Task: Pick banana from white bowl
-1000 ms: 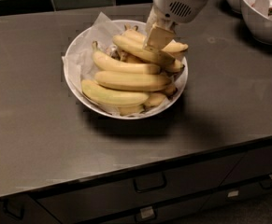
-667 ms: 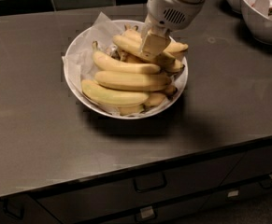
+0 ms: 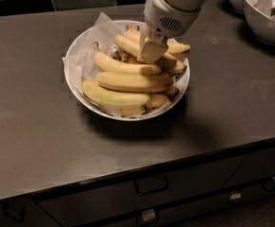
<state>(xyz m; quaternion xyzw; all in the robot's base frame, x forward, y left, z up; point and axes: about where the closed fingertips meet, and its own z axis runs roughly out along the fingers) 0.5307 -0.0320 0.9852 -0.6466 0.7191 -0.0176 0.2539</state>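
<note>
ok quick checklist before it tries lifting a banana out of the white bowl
1. gripper over the white bowl: ok, it sits low at the back right of the pile.
2. Target chosen: ok, the gripper is at the top banana.
3. Hold on that banana: cannot tell.
4. Neighbours free of the target: not ok, the bananas lie stacked against each other.
5. Bowl well in from the edge of the counter: ok.
6. smaller bowls apart from the gripper: ok.
</note>
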